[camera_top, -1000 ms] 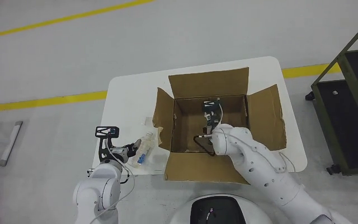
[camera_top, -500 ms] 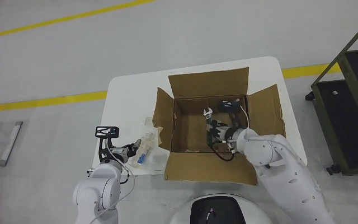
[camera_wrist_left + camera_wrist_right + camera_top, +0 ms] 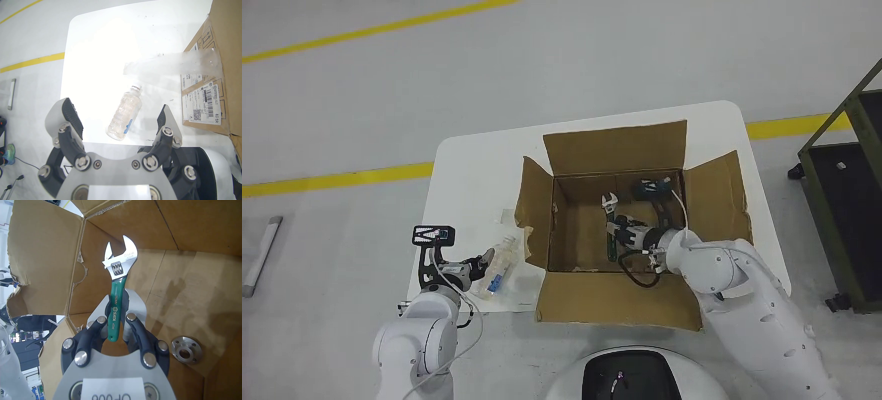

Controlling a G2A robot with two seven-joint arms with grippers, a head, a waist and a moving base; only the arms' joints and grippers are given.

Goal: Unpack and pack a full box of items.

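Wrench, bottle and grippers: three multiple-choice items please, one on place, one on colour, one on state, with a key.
1. Where does the clear bottle lie relative to the cardboard box? A inside it; B on the table beside it; C on the floor.
2. What colour is the wrench handle? A red; B green; C yellow.
3. How are the left gripper's fingers? A open; B shut on the bottle; C shut on the wrench.
1 B: it rests on the white tabletop outside the box. 2 B: green shows between the right gripper's fingers. 3 A: they stand wide apart, holding nothing.
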